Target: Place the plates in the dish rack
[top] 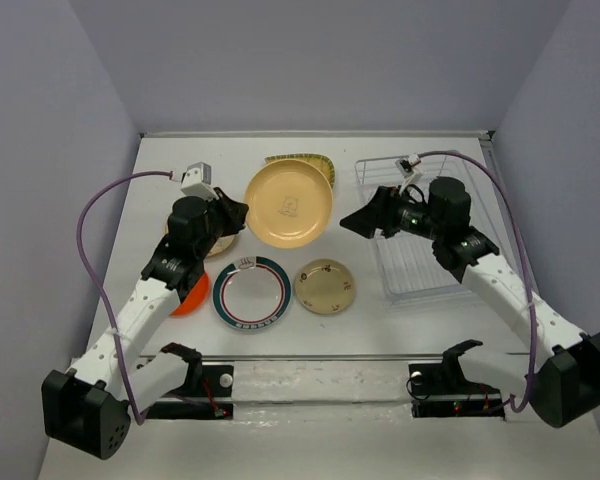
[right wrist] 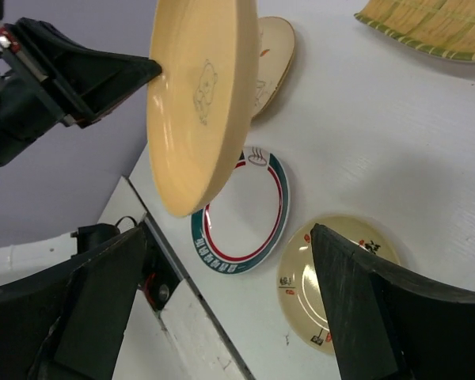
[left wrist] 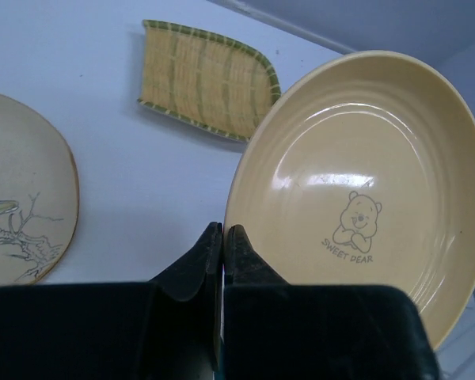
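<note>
My left gripper (top: 240, 213) is shut on the left rim of the tan round plate (top: 289, 204) with a bear print and holds it tilted up off the table; the left wrist view shows the jaws (left wrist: 223, 237) pinching that rim (left wrist: 356, 182). My right gripper (top: 346, 222) is open and empty just right of the plate, between it and the white wire dish rack (top: 420, 235), which holds nothing. In the right wrist view the plate (right wrist: 202, 95) stands edge-on above the table, with the open gripper (right wrist: 228, 234) below it.
The ribbed yellow-green dish (top: 305, 160) lies behind the tan plate. The cream floral plate (top: 220, 245) and small orange plate (top: 191, 297) lie under my left arm. The teal-red rimmed plate (top: 251, 291) and small beige patterned plate (top: 325, 286) lie at the front middle.
</note>
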